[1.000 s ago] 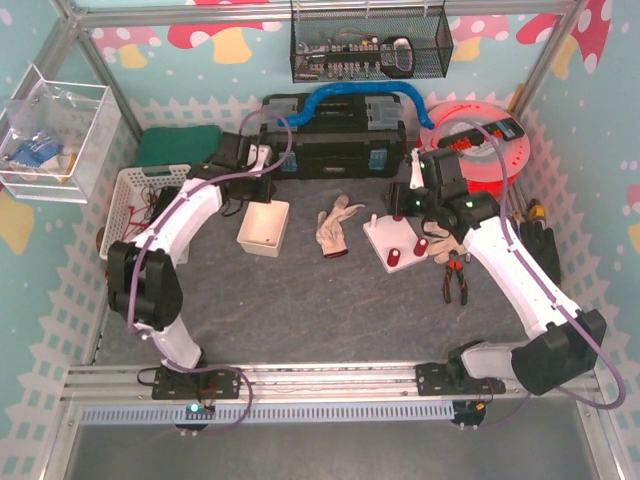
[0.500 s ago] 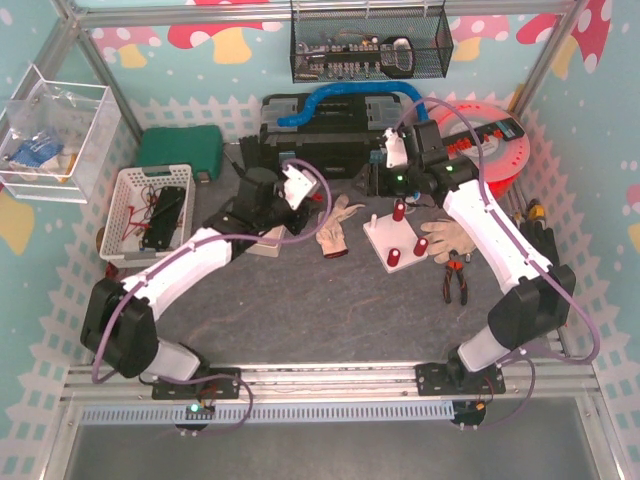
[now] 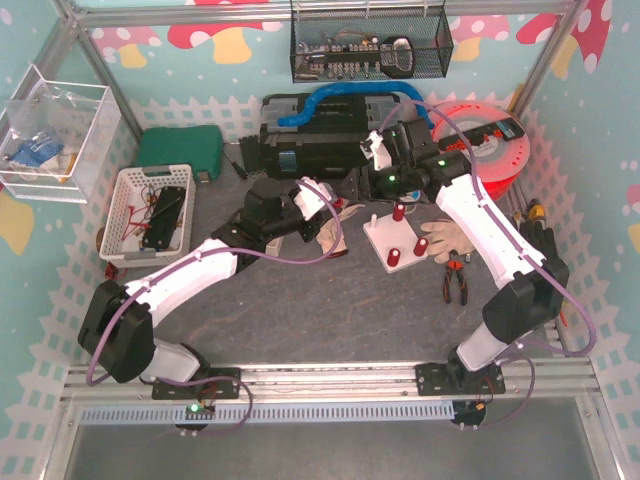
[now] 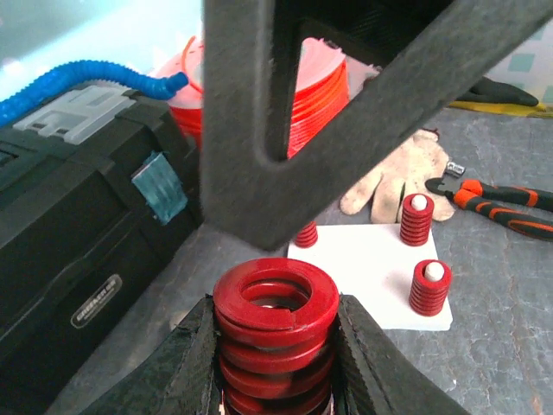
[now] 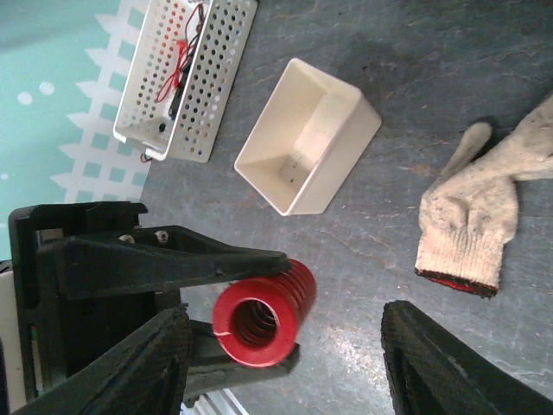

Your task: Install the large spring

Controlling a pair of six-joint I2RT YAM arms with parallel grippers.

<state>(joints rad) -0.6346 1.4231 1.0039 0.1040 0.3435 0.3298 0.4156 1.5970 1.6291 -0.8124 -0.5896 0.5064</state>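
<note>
**Large spring held in the left claw**
We see the left gripper (image 4: 276,350) clamped on the large red spring (image 4: 276,298), over the grey table (image 5: 406,112) near the white peg plate (image 4: 367,281). The right gripper (image 5: 285,328) stands wide, holding nothing.

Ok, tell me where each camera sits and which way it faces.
Top external: above and behind, looking down on the table; left arm and right arm show.
Left wrist: looks past its left hand, shut on the large spring, toward the white base.
Right wrist: looks down at the white bin; right hand open.
Shared: both wrist views show the large spring.
</note>
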